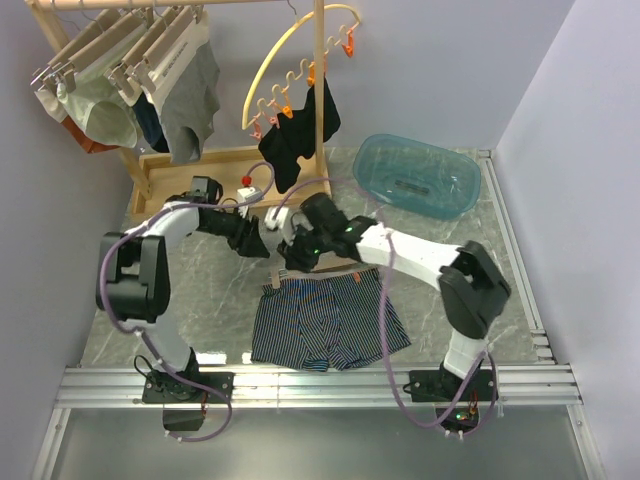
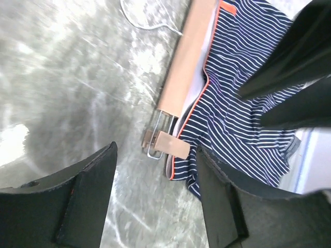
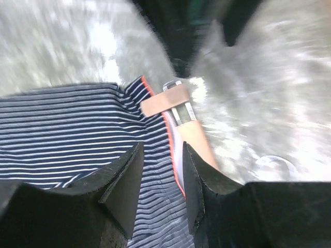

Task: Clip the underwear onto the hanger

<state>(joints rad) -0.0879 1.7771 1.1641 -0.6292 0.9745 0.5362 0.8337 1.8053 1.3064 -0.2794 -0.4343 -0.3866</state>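
Note:
The underwear (image 1: 325, 322), navy with pale stripes, lies flat on the table in front of the arms. The hanger (image 1: 330, 270), a pale wooden bar, lies along its waistband. In the left wrist view the hanger (image 2: 189, 57) ends in a clip (image 2: 168, 143) that sits over the waistband corner of the underwear (image 2: 243, 124). My left gripper (image 2: 156, 155) hovers open just above that clip, holding nothing. My right gripper (image 3: 161, 155) is open over the waistband of the underwear (image 3: 67, 129), with the clip (image 3: 165, 101) just beyond its fingertips. Both grippers meet at the hanger's left end (image 1: 280, 250).
A blue plastic basin (image 1: 415, 175) sits at the back right. A wooden rack (image 1: 200, 165) at the back left carries hung garments, among them grey briefs (image 1: 190, 110). A yellow arc with orange pegs (image 1: 300, 70) holds a black garment (image 1: 300, 135) behind the arms.

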